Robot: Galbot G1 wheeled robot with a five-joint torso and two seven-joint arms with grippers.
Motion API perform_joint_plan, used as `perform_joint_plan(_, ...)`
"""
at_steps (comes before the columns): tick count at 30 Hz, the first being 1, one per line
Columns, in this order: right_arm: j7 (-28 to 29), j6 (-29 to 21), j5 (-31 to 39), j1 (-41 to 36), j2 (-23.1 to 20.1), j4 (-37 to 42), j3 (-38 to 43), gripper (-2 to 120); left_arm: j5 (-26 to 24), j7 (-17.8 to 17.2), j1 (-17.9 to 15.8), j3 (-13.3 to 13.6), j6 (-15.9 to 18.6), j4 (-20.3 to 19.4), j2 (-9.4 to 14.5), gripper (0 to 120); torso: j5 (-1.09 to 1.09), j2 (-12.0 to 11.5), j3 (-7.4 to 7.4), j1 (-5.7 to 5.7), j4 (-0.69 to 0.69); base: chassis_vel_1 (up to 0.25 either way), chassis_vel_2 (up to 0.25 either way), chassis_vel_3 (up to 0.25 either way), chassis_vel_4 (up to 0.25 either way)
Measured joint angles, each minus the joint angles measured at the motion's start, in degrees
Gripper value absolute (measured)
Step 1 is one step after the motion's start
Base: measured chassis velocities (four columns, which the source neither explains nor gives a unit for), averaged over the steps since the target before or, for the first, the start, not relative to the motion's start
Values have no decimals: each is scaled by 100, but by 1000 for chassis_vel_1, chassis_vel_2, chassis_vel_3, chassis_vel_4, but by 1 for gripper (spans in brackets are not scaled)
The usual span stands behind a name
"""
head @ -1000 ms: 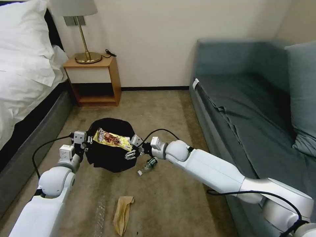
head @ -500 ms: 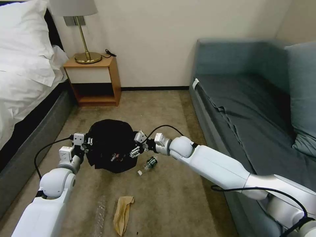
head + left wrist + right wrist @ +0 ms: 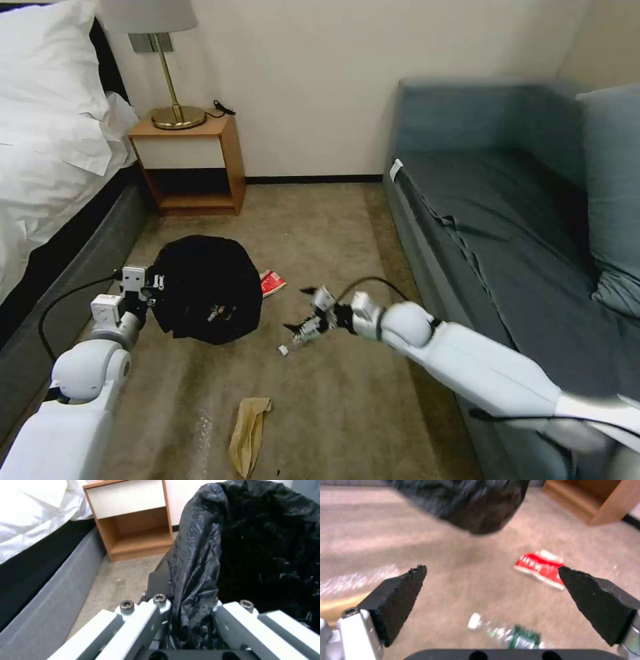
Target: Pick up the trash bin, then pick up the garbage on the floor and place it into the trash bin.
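Bottle: we see the small clear bottle [image 3: 298, 337] with a green label lying on its side on the carpet [image 3: 347, 413], white cap toward the near left, body running away to the right; it is the piece of garbage closest to our working arm.
Right tool: our right tool [image 3: 308, 309] hangs just over the bottle's far end, its two black pads spread wide and holding nothing. In the right wrist view the bottle [image 3: 506, 633] lies low between the pads, nearer the wrist than the fingertips [image 3: 410, 576].
Deciding relation: we judge the bottle's long axis runs roughly along the line between the two pads instead of across it, so the wrist probably needs turning, or the tool shifting back over the body, before a clean pinch.
Nearer arm: the right; the left is occupied.
Bin: our left tool [image 3: 148, 288] is clamped on the rim of the bin [image 3: 207, 290], black liner pinched between its fingers [image 3: 140, 620], holding the bin up off the carpet to the left of the bottle, well apart from it.
Other garbage: a red packet [image 3: 273, 282] lies just past the bin's right edge; a brown paper bag [image 3: 248, 423] lies nearer us.
Surroundings: bed [image 3: 47, 160] left, nightstand [image 3: 190, 160] ahead, sofa [image 3: 520, 220] right.
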Motion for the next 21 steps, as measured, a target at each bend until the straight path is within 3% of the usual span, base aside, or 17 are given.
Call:
perform_joint_plan(7,-174,76,-315,-511,217,-233,140,100,-12,-91,-76,-41,8,48,67,4,-1,0,0,0,0,0,0,0,0)
perform_joint_plan(13,-281,100,-548,-769,904,-586,-111,100,-47,-208,-137,-13,105,-85,72,4,0,0,0,0,2,0,0,0,0)
perform_joint_plan(21,-586,167,-1736,-692,1548,-1136,-767,100,13,-303,-167,73,175,-261,-24,4,-1,0,0,0,1,0,0,0,0)
